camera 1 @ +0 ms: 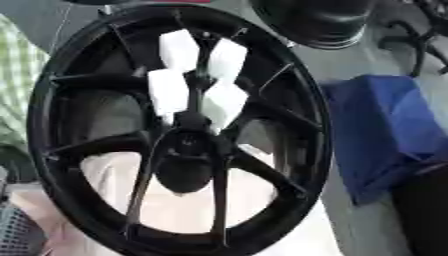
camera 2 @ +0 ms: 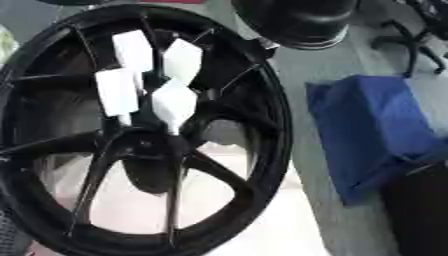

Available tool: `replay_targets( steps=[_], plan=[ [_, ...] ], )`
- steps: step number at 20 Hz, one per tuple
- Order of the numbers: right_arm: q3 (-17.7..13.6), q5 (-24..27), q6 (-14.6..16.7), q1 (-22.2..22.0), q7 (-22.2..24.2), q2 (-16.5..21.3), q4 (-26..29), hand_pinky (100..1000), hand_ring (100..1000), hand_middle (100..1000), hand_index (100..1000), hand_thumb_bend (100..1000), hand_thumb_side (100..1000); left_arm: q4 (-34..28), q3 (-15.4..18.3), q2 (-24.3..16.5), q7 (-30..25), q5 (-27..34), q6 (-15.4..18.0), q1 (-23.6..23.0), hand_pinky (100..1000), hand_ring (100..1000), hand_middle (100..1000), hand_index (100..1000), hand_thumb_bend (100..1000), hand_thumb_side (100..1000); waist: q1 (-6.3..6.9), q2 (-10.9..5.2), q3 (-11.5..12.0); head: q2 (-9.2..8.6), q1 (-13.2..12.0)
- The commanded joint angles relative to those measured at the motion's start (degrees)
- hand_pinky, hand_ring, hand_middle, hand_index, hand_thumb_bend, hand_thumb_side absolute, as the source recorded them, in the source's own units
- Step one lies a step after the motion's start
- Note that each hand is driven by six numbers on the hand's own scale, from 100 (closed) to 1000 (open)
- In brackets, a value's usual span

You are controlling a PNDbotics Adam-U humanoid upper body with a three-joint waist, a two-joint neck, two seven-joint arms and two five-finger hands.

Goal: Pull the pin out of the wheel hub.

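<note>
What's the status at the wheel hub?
No hands in view. Black wheel lying flat, hub centre; pin not discernible. White blocks between spokes. Blue cloth at right.

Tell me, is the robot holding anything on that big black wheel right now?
It cannot be told. No robot hand shows in either view; only white blocks sit among the spokes above the black wheel's hub.

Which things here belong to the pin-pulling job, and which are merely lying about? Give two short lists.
Belonging to the job:
black wheel
wheel hub
white blocks standing at the hub, possibly the pins

Lying about:
blue cloth on the right
dark round object behind the wheel

No robot hand shows.
</note>
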State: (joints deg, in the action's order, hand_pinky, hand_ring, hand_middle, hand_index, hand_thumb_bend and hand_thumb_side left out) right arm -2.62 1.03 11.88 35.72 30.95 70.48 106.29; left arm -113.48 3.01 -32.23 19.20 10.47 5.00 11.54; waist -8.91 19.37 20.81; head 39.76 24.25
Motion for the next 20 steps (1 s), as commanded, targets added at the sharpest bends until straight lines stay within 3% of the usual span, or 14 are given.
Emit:
replay_targets(
  steps=[1,12,20],
  plan=[
    [-1.1,0.1,0.1,0.3,-0.2,2.6,0.5,865,774,706,788,159,252,-1.1,0.7,-1.7,0.1,-0.3,0.1,0.1,728,592,547,766,333,765,0.53,-1.57,0.0,-0.15,0.1],
    [-0.7,-0.4,0.2,0.3,0.2,2.6,1.0,863,776,707,788,170,251,-1.1,0.7,-1.7,0.1,-0.2,0.2,0.2,728,590,547,766,335,763,0.51,-1.77,0.2,-1.04,-0.4],
    [0.9,-3.4,0.8,-0.9,1.4,3.3,4.3,859,797,736,807,243,241,-1.1,0.6,-1.7,0.1,-0.2,0.2,0.3,729,589,547,766,336,764,0.25,-1.66,0.5,-0.57,0.0]
  ],
)
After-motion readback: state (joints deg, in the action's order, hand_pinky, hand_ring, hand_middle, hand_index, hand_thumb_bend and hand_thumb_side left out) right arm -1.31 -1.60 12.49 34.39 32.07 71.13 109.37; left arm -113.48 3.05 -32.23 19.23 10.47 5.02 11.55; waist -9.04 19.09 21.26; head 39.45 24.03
